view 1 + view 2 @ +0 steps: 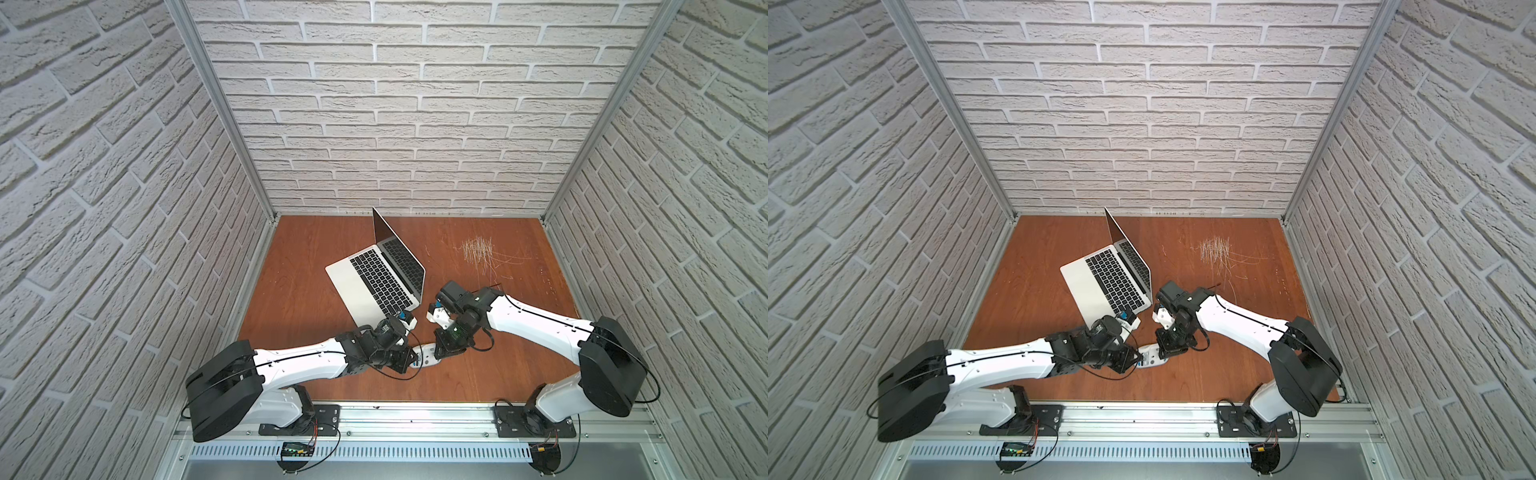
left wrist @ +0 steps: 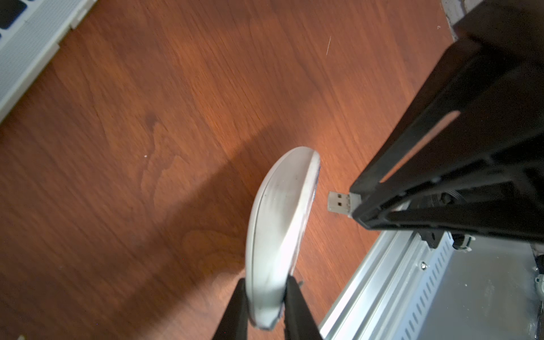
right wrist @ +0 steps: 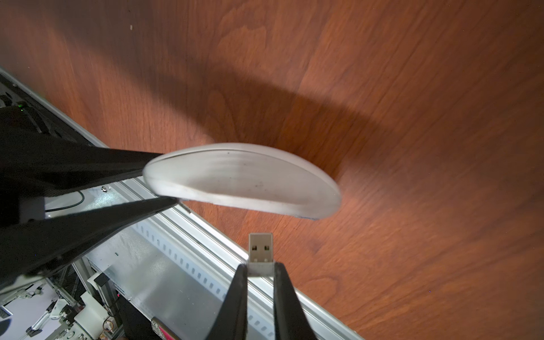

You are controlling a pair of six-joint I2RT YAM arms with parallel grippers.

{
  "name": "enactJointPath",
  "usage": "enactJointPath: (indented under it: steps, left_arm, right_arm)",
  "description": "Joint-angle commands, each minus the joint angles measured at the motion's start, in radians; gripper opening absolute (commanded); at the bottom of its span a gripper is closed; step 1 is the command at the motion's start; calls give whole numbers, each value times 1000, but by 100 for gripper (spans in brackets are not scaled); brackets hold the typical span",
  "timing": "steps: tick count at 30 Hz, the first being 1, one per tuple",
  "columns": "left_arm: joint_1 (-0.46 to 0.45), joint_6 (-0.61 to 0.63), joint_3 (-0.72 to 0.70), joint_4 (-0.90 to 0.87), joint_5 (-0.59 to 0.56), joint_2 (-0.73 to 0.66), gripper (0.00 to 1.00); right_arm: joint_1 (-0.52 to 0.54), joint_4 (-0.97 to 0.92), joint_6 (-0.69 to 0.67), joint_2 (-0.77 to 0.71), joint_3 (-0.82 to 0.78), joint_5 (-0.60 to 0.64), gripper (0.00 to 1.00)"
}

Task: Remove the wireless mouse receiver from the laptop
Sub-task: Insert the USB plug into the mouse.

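Note:
The silver laptop [image 1: 365, 286] [image 1: 1090, 282] stands open at the middle of the wooden table, and its corner [image 2: 29, 44] shows in the left wrist view. Away from it, near the table's front, my right gripper [image 3: 259, 268] is shut on the wireless mouse receiver [image 3: 260, 247] [image 2: 338, 203], whose metal plug sticks out past the fingertips. My left gripper [image 2: 263, 284] is shut on one end of a white oval mouse [image 2: 279, 220] [image 3: 244, 179] [image 1: 424, 358], lifted above the wood. The plug tip points at the mouse, a short gap away.
An aluminium rail [image 1: 415, 419] and a slotted cable duct [image 2: 424, 294] run along the table's front edge. A patch of pale scratches [image 1: 478, 249] marks the wood at the back right. Brick-pattern walls close in three sides.

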Motion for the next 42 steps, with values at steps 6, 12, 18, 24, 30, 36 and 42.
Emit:
enactJointPath:
  steps: [6,12,18,24,30,36,42]
  left_arm:
    - [-5,18,3,-22,-25,-5,0]
    - [-5,18,3,-21,-23,-2,0]
    - [-5,18,3,-18,-20,-2,0]
    - [-5,20,3,-17,-19,3,0]
    - [-5,20,3,-18,-19,3,0]
    - [-5,20,5,-18,-16,5,0]
    - [-5,21,9,-18,-13,13,0]
  right_arm:
    - [-16,12,-29,22,32,31,3]
    - [-19,27,-31,38,34,32,3]
    - [-19,29,-27,44,43,23,3]
    - [-20,15,-34,40,59,31,3]
    - [-23,15,-43,59,61,40,3]
    - [-25,14,-49,69,61,54,3]
    - [-25,17,-42,73,75,52,3]
